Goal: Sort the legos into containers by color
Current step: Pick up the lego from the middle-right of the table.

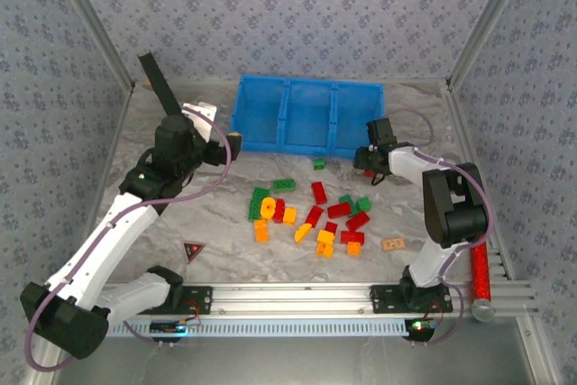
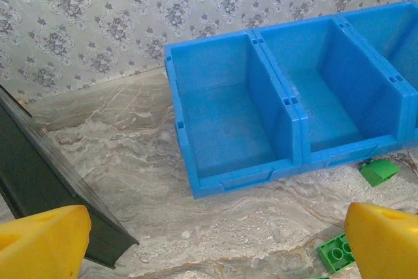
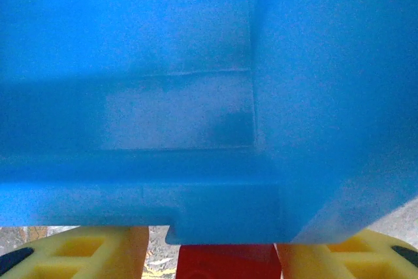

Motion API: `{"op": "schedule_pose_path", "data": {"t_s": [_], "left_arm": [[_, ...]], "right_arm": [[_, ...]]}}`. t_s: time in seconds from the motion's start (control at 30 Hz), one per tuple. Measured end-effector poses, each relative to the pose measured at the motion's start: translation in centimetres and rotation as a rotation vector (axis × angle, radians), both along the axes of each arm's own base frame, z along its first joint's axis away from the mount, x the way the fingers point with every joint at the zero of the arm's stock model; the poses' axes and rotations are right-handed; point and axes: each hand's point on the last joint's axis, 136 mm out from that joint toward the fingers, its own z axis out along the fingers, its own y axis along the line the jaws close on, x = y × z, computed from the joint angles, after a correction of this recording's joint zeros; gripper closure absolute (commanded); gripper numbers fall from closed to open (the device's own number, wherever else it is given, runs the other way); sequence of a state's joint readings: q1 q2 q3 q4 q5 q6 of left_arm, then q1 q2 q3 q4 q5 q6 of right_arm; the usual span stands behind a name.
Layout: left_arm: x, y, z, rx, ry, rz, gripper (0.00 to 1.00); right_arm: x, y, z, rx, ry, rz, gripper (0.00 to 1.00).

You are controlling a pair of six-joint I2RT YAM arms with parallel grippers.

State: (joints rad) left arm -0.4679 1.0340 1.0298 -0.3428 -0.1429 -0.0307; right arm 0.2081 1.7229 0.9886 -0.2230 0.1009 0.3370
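The blue tray (image 1: 270,143) with its three containers stands at the back centre, all three bare inside. Red, green and yellow-orange legos (image 1: 315,218) lie scattered in front of it. My right gripper (image 1: 365,161) is low at the tray's right front corner, pressed close to the tray wall (image 3: 196,181). A red lego (image 3: 225,262) sits between its yellow fingers (image 3: 98,256): the right finger is against it and a gap shows on the left. My left gripper (image 1: 230,143) hovers open by the tray's left front corner, its fingers (image 2: 42,243) wide apart over bare table.
A lone green lego (image 1: 318,164) lies just before the tray, also in the left wrist view (image 2: 379,171). A tan wooden piece (image 1: 393,243) and a long red cylinder (image 1: 480,272) lie at the right. A dark slat (image 1: 160,86) leans at the back left; a small triangle (image 1: 192,251) lies front left.
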Motion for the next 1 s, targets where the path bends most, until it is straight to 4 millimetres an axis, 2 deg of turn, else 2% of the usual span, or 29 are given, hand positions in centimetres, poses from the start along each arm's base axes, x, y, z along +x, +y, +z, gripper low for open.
{"op": "schedule_pose_path", "data": {"t_s": [0.5, 0.87, 1.0], "left_arm": [[-1.2, 0.1, -0.4, 0.016, 0.032, -0.012, 0.0], [-2.1, 0.6, 0.1, 0.015, 0.03, -0.012, 0.0], [-2.1, 0.6, 0.0, 0.017, 0.034, -0.012, 0.0]], "right_arm": [[-0.1, -0.2, -0.1, -0.034, 0.044, -0.02, 0.59], [-0.3, 0.0, -0.2, -0.069, 0.053, -0.026, 0.64], [-1.0, 0.2, 0.0, -0.078, 0.066, -0.023, 0.65]]}}
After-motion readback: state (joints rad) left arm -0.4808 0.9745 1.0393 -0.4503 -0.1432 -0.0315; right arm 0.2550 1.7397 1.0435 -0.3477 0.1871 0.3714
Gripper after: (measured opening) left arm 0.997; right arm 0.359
